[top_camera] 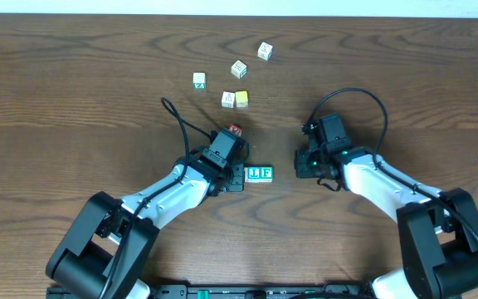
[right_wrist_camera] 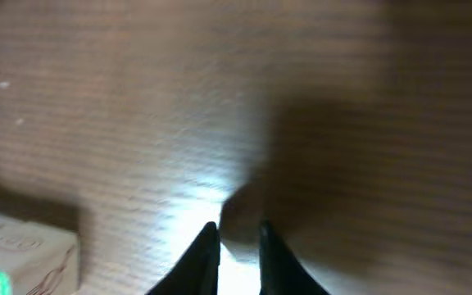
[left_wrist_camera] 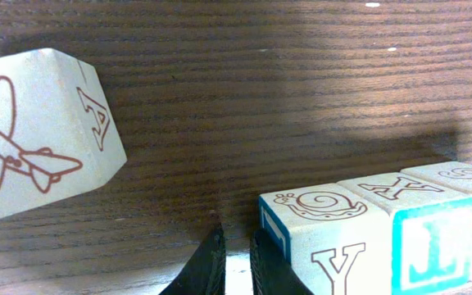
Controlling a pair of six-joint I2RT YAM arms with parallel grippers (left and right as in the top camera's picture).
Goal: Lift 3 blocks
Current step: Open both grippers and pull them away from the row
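- Just ahead of the left arm, the three blocks (top_camera: 260, 174) sit on the table (top_camera: 73, 100) in a tight row, side against side, none of them raised.
- Seen from the left wrist, the cream block (left_wrist_camera: 326, 238) is nearest. It has a snail outline on top, a dark "Y" on its front and a blue-edged side.
- Next to it is the blue-letter block (left_wrist_camera: 420, 233), with an "X" on its top face.
- The green "F" block (top_camera: 266, 173) ends the row on the side toward the right arm.
- Left claw (left_wrist_camera: 236, 246): its fingers stand a narrow slit apart with bare wood between them, gripping nothing. One finger is just beside the cream block's blue side; whether they touch cannot be told.
- Right claw (right_wrist_camera: 238, 233): also parted by a small gap and empty, low over the wood. It is well apart from the row, whose green end shows in the lower-left corner of that view.
- Off to the left of the left claw stands the aeroplane cube (left_wrist_camera: 31, 139) — tilted in the view, an "A" on its side, clear of the row.
- Farther out lie a yellow cube (top_camera: 241, 99) and several pale cubes (top_camera: 238, 69) — scattered, well apart from both claws.
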